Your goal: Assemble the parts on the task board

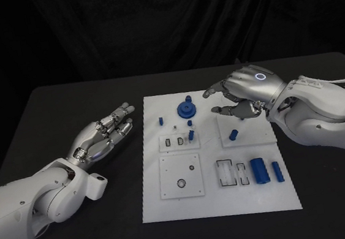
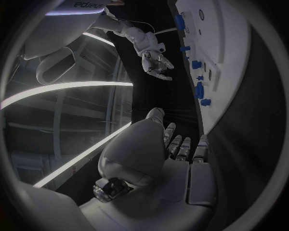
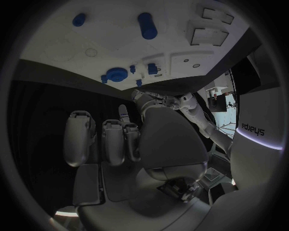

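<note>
Left robot hand (image 1: 106, 132): hovers over the bare black bench (image 1: 55, 114), just beside the far part of the left edge of the flat white rectangular task board (image 1: 222, 201); fingers stretched out and apart, holding nothing.
Right robot hand (image 1: 241, 92): hovers over the board's far right part, fingers curled downward and spread, with nothing seen between them; the fingertips do not touch the board.
Blue round gear-like part (image 1: 188, 110): stands at the board's far middle, near the right robot hand's fingertips but apart from them.
Small blue pegs (image 1: 161, 121): several stand around the raised white blocks in the board's middle; their exact seating is too small to make out.
Blue cylinder (image 1: 259, 170): lies on the near right of the board beside a slimmer blue bar (image 1: 277, 171) and white slotted insets.
Hidden: the board's far right corner is covered by the right robot hand and wrist.
Surface: matte black bench, white board in its middle.
Room: black curtain (image 1: 155, 17) behind the bench.
</note>
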`<control>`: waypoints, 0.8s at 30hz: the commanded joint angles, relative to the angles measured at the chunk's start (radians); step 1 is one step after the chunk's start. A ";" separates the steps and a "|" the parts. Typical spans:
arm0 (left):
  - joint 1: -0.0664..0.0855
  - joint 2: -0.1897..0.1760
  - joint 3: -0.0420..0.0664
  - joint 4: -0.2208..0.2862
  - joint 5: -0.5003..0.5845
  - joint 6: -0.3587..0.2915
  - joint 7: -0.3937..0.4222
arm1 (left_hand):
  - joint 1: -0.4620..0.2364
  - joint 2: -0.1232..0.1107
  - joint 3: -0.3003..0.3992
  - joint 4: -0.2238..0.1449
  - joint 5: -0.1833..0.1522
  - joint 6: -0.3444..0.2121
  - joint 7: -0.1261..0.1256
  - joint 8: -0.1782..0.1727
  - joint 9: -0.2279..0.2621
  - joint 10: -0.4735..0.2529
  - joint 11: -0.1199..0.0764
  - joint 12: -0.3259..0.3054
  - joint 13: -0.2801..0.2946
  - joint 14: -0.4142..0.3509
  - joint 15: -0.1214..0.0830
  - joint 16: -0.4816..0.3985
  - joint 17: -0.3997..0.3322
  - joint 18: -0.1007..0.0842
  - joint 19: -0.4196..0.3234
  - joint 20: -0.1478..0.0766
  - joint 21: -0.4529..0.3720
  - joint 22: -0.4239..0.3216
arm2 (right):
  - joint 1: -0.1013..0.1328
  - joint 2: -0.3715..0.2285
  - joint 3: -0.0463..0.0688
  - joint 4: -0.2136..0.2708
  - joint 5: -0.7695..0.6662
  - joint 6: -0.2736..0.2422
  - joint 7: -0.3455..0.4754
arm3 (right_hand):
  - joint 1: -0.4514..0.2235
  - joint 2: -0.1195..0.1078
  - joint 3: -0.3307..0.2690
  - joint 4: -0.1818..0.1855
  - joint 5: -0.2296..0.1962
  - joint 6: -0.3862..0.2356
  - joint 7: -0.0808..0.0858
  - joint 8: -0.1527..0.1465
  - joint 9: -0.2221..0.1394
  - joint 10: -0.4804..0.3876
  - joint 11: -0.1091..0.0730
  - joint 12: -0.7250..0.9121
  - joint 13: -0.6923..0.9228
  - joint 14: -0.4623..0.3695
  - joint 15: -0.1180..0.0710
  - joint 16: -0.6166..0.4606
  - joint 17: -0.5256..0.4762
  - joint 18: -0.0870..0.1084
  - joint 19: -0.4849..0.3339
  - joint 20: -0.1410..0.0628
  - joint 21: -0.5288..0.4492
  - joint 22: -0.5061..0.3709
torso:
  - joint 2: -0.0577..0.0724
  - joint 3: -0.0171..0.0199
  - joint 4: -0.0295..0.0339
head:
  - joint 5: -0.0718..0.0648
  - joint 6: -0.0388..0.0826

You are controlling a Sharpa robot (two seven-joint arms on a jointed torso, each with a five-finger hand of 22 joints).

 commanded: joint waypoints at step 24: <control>0.062 0.202 0.002 -0.315 -0.181 -0.012 0.207 | -0.349 0.038 -0.241 -0.007 -0.484 0.390 0.022 0.048 0.036 0.747 0.098 0.086 0.226 0.760 0.078 0.265 0.180 0.019 0.562 0.047 0.295 0.085 | -0.095 -0.016 0.000 -0.112 0.050 -0.077 0.025 | 0.016 0.013 0.023 0.009 0.001 0.086 0.008 0.028 0.012 0.102 0.002 0.003 0.263 0.088 0.002 0.007 0.195 -0.008 0.026 0.001 0.018 0.197 | -0.151 0.0669 -0.0416 | 0.037 -0.065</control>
